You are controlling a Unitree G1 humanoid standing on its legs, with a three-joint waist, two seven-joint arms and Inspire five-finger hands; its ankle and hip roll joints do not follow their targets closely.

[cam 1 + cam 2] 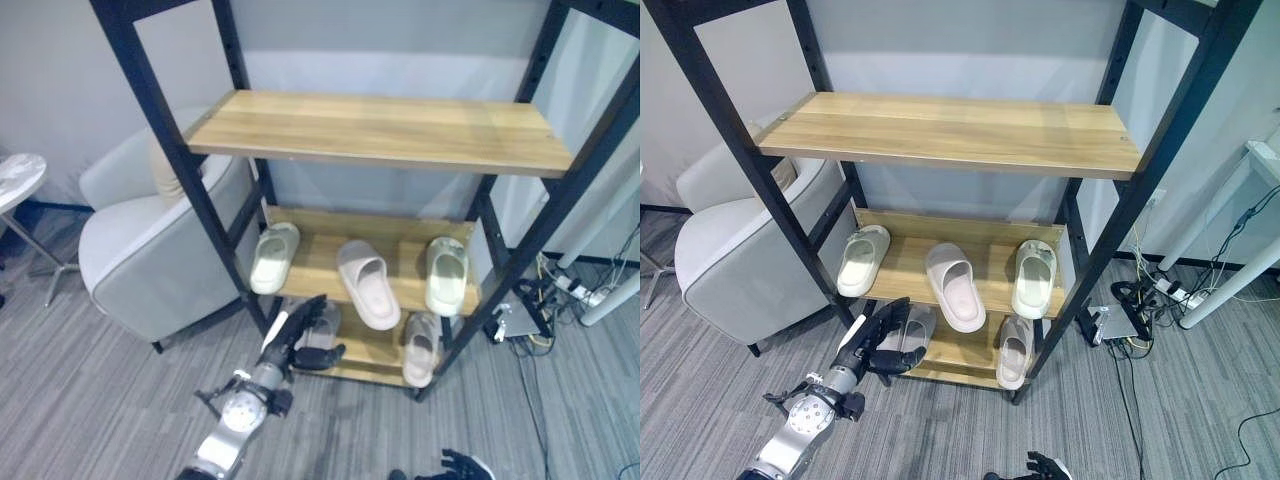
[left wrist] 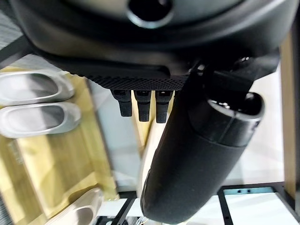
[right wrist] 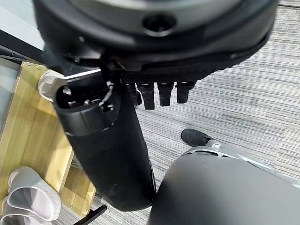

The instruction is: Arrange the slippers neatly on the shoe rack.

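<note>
Grey slipper [image 1: 322,327] on bottom shelf [image 1: 372,352], lengthwise toward twelve o'clock, just beyond left hand [image 1: 296,338]; fingers [image 1: 308,310] straight, released, holding nothing.

The shoe rack [image 1: 560,190] has a black metal frame with light wood-grain shelves, and it's sitting on grey striped carpet [image 1: 90,400]. On its middle shelf there's a pale green slipper [image 1: 273,257] at each end and a beige-pink slipper [image 1: 366,283] between them. Beside the rack is a light grey armchair [image 1: 140,250], and the dark left hand [image 1: 300,335] is black with a white cover on the back.
</note>
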